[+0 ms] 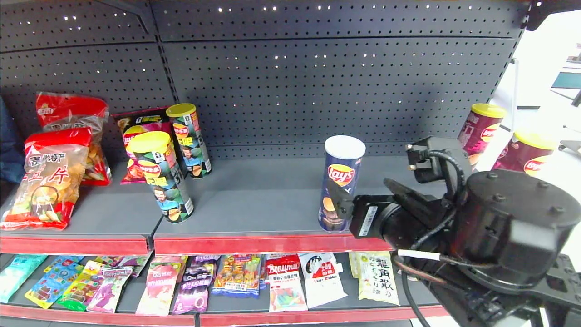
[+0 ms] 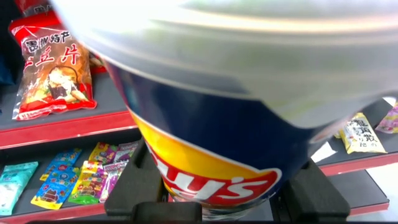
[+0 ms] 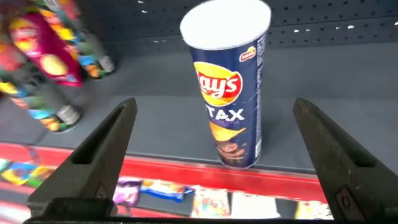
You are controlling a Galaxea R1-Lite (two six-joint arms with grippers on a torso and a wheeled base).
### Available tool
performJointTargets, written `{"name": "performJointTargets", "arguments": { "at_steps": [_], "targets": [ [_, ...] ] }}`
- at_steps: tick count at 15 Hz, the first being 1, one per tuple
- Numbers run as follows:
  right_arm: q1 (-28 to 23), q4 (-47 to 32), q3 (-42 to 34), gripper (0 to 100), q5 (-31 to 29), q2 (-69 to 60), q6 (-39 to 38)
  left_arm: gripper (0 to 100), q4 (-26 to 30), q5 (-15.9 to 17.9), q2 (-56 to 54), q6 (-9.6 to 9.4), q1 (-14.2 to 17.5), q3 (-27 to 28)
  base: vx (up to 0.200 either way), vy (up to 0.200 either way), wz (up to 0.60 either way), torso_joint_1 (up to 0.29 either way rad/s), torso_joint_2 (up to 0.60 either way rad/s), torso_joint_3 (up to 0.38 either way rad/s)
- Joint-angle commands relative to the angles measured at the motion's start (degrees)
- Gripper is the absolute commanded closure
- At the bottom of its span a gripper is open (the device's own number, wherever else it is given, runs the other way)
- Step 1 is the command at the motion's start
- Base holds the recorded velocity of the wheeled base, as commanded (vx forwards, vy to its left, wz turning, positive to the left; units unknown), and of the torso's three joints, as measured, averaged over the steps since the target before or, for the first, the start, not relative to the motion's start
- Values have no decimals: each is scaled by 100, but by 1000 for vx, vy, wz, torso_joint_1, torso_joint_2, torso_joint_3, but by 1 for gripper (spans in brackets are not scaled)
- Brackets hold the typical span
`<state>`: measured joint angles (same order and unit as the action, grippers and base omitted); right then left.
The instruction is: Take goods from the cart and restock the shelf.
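Observation:
A blue chip can [image 1: 343, 170] with a white lid stands upright near the front edge of the grey shelf [image 1: 263, 195]. My right gripper [image 1: 361, 187] is open just in front of it, on its right side. In the right wrist view the can [image 3: 231, 93] stands a little beyond the two spread fingers [image 3: 99, 155], untouched by either. My left gripper [image 2: 221, 193] is shut on a second blue chip can [image 2: 205, 143], which looms close to that camera with dark fingers [image 2: 134, 186] on both sides of its lower part.
Two teal cans with yellow lids [image 1: 160, 177] and red snack bags [image 1: 47, 179] occupy the shelf's left part. Two maroon cans [image 1: 483, 127] stand at the far right. The lower shelf [image 1: 227, 313] holds several candy packs. Between the teal cans and the blue can the shelf is bare.

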<state>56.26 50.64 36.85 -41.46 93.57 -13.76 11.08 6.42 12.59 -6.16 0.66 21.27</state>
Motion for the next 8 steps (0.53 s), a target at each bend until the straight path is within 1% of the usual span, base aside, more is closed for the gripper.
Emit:
{"name": "performJointTargets", "arguments": {
  "at_steps": [1, 2, 3, 4, 5, 6, 7, 8],
  "targets": [
    [-221, 7, -495, 0, 428, -788, 330, 100, -1, 8, 15, 0, -4, 17, 0, 0, 0, 0, 0, 0],
    [-520, 7, -750, 0, 771, -1017, 744, 100, -1, 17, 24, 0, -4, 26, 0, 0, 0, 0, 0, 0],
    [-730, -1, -899, 0, 1351, -1377, 1113, 100, -1, 17, 33, 0, -4, 26, 0, 0, 0, 0, 0, 0],
    [-827, -37, -943, 0, 1668, -1544, 1306, 100, -1, 17, 33, -8, -4, 26, 0, 0, 0, 0, 0, 0],
    [-1451, -81, -952, 0, 2476, -1896, 1869, 100, -1, 26, 41, -8, -4, 26, 0, 0, 0, 0, 0, 0],
    [-1891, -89, -987, 0, 2819, -2080, 2167, 100, -1, 26, 41, -8, -4, 26, 0, 0, 0, 0, 0, 0],
    [-2383, -168, -1075, 0, 3065, -2230, 2299, 100, -1, 34, 59, -8, -4, 35, 0, 0, 0, 0, 0, 0],
    [-3341, -423, -1198, 0, 3460, -2423, 2334, 100, -1, 43, 59, -8, -4, 44, 0, 0, 0, 0, 0, 0]
  ]
}}
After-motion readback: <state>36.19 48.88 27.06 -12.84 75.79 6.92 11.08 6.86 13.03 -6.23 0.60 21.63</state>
